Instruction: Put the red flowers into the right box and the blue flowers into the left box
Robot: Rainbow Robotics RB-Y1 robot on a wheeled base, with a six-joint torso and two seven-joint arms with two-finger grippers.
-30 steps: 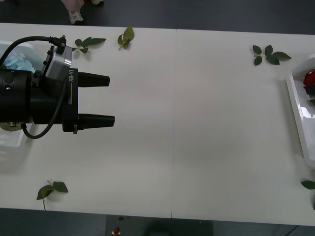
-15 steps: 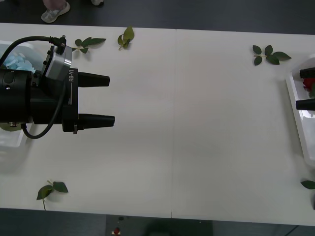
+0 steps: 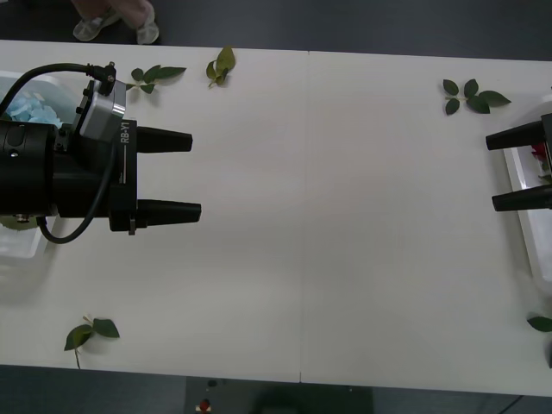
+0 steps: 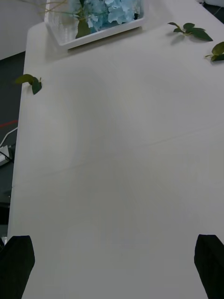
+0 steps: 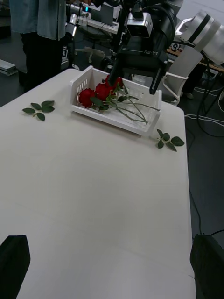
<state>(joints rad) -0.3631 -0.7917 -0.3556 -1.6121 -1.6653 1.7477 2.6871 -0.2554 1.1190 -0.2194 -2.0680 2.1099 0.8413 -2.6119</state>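
Observation:
The red flowers (image 5: 95,93) lie in the right box (image 5: 112,117), stems toward its near end; one bloom (image 3: 541,153) peeks out at the table's right edge. My right gripper (image 3: 490,174) hovers open and empty over the inner rim of the right box (image 3: 516,185), also seen from the left wrist as the right gripper (image 5: 134,86) above the roses. The blue flowers (image 4: 109,10) fill the left box (image 4: 93,38). My left gripper (image 3: 196,175) stands open and empty beside the left box (image 3: 21,248), over bare table.
Loose green leaf sprigs lie about: two at the back left (image 3: 155,76) (image 3: 220,65), one at the back right (image 3: 473,95), one at the front left (image 3: 89,332), one at the front right (image 3: 542,323). A person stands beyond the table's far edge.
My right gripper has slid in from the right edge, moving leftward over the right box with nothing in it. The left arm has not moved.

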